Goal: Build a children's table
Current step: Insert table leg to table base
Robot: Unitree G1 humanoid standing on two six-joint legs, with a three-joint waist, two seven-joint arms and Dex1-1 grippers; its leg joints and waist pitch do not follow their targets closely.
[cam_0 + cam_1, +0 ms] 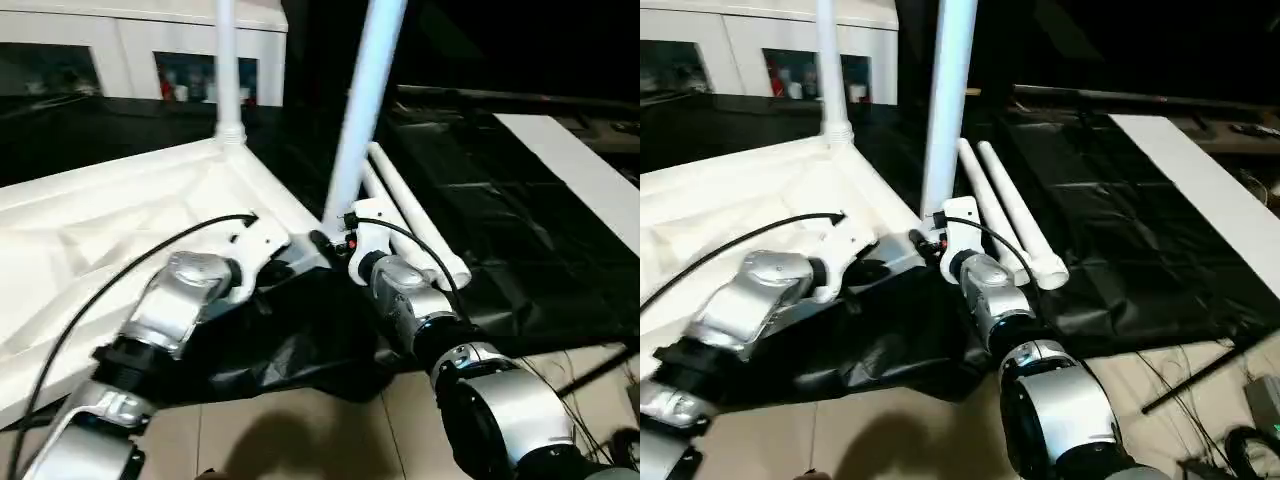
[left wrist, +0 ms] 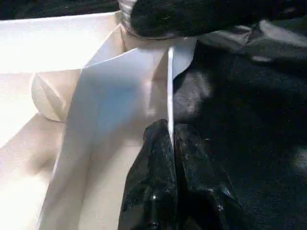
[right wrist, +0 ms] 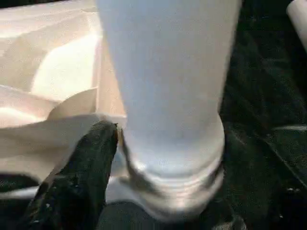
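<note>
The white tabletop [image 1: 100,230] lies upside down with its ribbed underside up. One white leg [image 1: 227,70] stands in the far corner socket. A second leg [image 1: 365,100] stands upright at the near corner. My right gripper [image 1: 335,232] grips the base of this near leg [image 3: 168,96], with one black finger [image 3: 81,177] pressed against its threaded end; the other finger is hidden. My left gripper [image 2: 171,143] is shut on the tabletop's thin rim [image 2: 170,86] close to that corner. Two loose legs [image 1: 1020,215] lie side by side on the black sheet.
A black sheet [image 1: 500,230] covers the worktable under the work. A long white board [image 1: 580,170] lies to the right. The white glass-door cabinet [image 1: 130,50] stands behind. Cables [image 1: 1240,440] and a dark rod [image 1: 1200,385] lie on the tiled floor at the right.
</note>
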